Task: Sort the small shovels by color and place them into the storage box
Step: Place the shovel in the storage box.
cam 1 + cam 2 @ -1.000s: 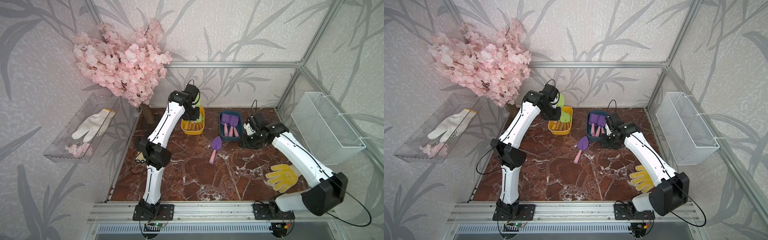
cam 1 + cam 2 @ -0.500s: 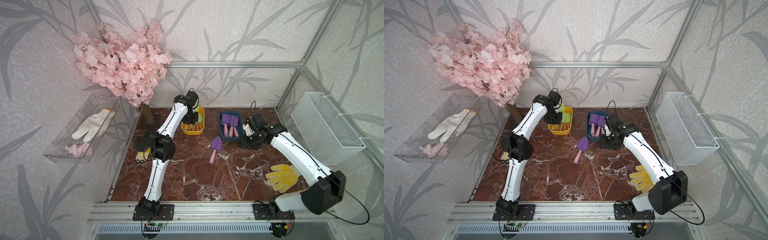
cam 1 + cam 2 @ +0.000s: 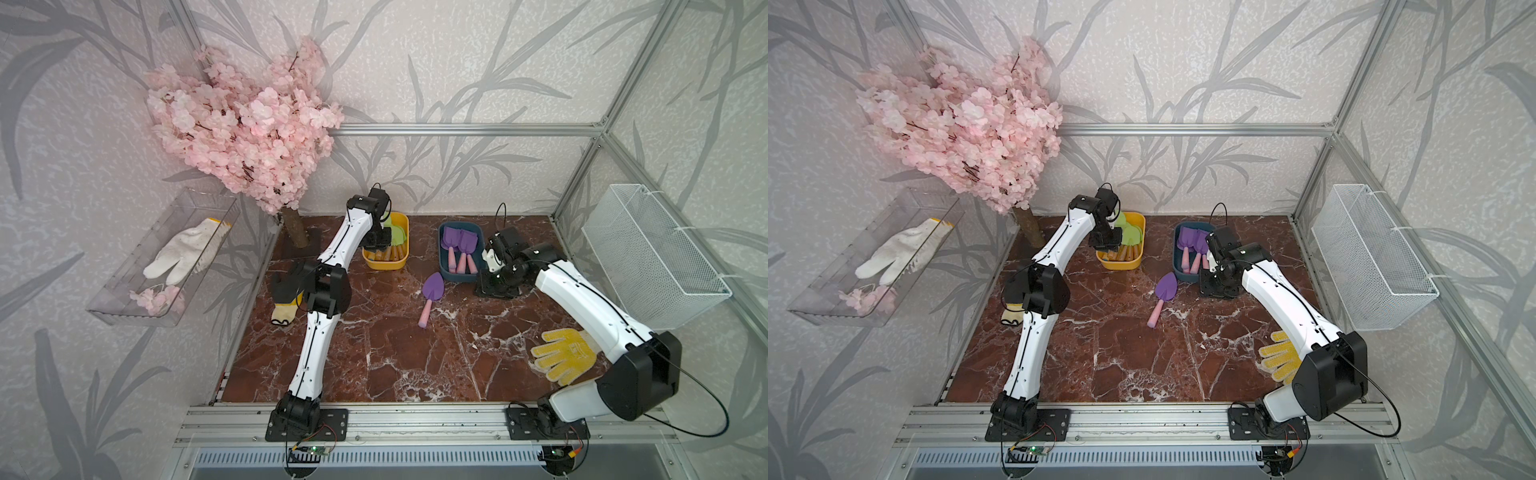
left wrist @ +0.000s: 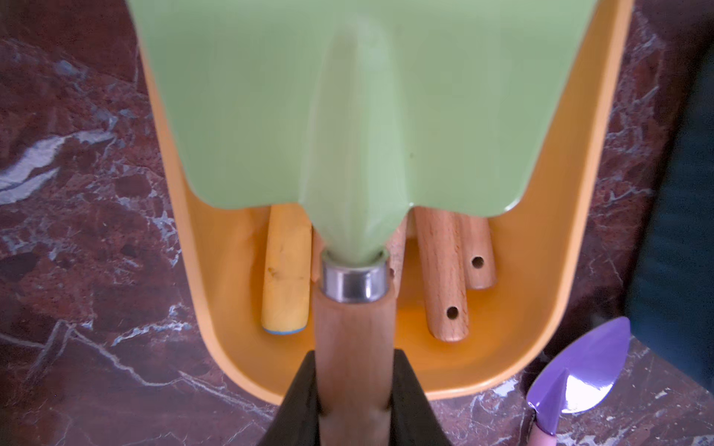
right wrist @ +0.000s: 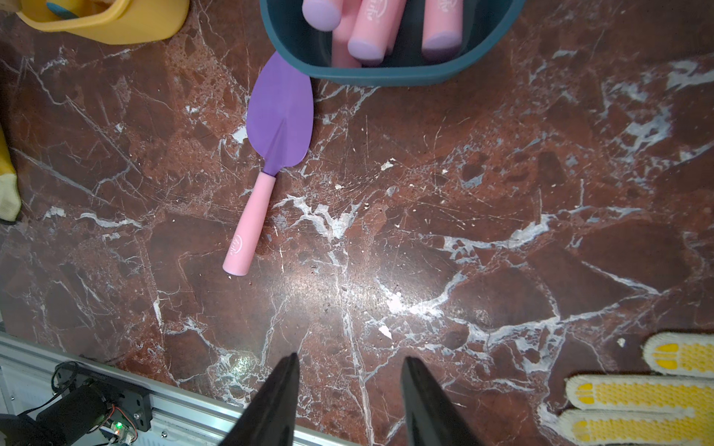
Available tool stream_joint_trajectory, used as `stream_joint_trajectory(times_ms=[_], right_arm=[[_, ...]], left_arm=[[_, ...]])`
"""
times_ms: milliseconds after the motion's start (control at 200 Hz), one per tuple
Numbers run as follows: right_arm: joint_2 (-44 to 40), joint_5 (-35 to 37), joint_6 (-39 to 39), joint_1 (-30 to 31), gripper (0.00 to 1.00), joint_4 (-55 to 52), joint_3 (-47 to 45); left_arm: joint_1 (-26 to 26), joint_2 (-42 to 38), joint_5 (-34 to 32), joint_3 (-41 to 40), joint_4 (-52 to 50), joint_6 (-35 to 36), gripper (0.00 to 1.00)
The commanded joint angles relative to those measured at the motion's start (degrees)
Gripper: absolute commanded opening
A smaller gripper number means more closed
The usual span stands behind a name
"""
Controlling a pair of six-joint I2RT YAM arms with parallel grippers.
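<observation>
My left gripper (image 4: 353, 359) is shut on the tan wooden handle of a light-green shovel (image 4: 355, 116). It holds the shovel over the yellow storage box (image 4: 560, 270), where several wooden handles lie. In both top views this gripper (image 3: 378, 245) hangs at the yellow box (image 3: 1119, 264). One purple shovel with a pink handle (image 3: 432, 291) (image 5: 280, 119) lies on the marble just in front of the blue box (image 3: 457, 276). That box holds several purple shovels (image 3: 459, 241). My right gripper (image 5: 349, 363) is open and empty, held up beside the blue box (image 5: 386, 73).
A yellow dotted glove (image 3: 563, 355) lies front right, by the right arm. A black-and-yellow glove (image 3: 286, 291) lies at the left edge. The blossom tree (image 3: 245, 124), a clear tray with a white glove (image 3: 183, 249) and a wire basket (image 3: 648, 253) line the walls.
The left arm's elbow has swung inward, and its gripper has come lower over the yellow box with the green shovel. The right arm has hardly moved.
</observation>
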Motion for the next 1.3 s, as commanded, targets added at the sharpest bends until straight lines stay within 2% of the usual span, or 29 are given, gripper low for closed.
stream_joint_trajectory(times_ms=[0,670,950,1295], right_arm=[[0.7,-0.4,-0.4,0.4,0.47,0.4,0.4],[2.7,-0.2,-0.2,1.1,0.48,0.5,1.2],[3.1,-0.1,-0.3,1.2,0.47,0.5,1.6],[3.4,-0.1,-0.3,1.3,0.47,0.6,1.6]], left_arm=[[0.8,1.3,0.5,2.8,1.0,0.8,0.05],[1.3,5.9,2.8,4.1,2.3,0.2,0.12],[1.4,6.2,3.2,4.1,2.7,0.0,0.13],[1.5,7.1,3.8,4.2,2.9,-0.3,0.18]])
